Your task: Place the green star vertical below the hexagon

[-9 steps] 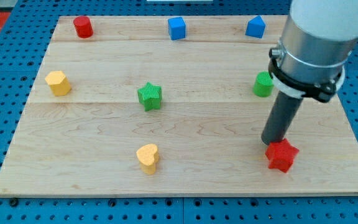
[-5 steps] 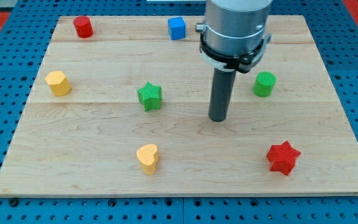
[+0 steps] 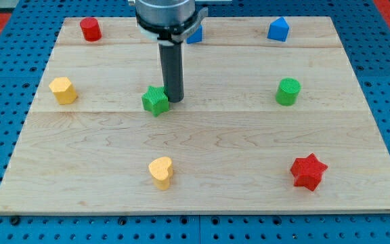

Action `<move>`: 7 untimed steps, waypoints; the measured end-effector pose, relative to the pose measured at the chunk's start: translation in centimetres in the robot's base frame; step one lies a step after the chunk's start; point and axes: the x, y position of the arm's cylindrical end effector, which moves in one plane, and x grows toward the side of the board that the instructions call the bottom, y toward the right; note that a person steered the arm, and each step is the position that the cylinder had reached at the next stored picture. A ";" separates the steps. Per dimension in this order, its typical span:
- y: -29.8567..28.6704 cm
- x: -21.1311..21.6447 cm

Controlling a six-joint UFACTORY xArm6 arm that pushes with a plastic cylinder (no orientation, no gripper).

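Note:
The green star lies left of the board's middle. My tip touches the star's right side. The yellow hexagon sits near the board's left edge, a little higher in the view than the star. The rod rises from the tip to the arm's metal collar at the view's top.
A red cylinder sits at the top left. A blue cube is partly hidden behind the arm. A blue block is at the top right. A green cylinder is at the right. A red star and a yellow heart lie near the bottom.
My tip has swept from beside the red star leftward across the board to the green star's right side. The green star has shifted slightly left.

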 end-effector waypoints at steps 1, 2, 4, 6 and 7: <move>-3.6 0.2; -9.4 3.8; -16.2 9.7; -17.7 14.1; -17.5 11.9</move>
